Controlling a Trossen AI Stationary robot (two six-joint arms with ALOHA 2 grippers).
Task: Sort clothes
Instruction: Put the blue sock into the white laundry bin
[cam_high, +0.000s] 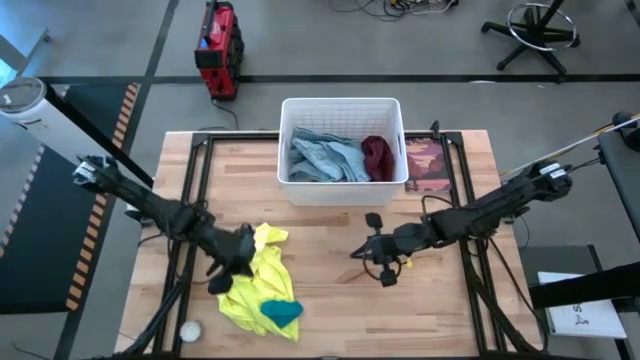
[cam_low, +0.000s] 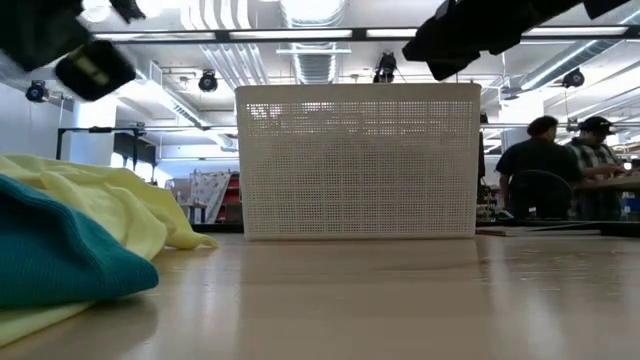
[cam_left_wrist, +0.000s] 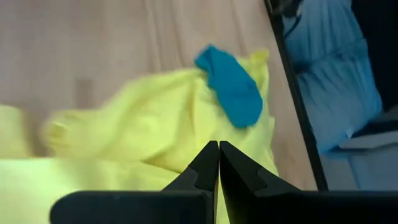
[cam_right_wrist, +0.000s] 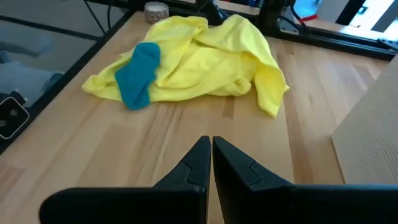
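Here, the left end effector (cam_high: 238, 262), fingers pressed together over the neon yellow garment (cam_high: 262, 283) on the bench (cam_high: 330, 300), should pinch fabric firmly before lifting toward the white basket (cam_high: 342, 150).

I work in an open lab: exposed ceiling ducts (cam_low: 310, 55), hazard-striped floor tape (cam_high: 100, 190), people seated (cam_low: 540, 165) at benches behind me

A white basket (cam_high: 342, 108) beside a camouflage-patterned piece (cam_high: 428, 165).
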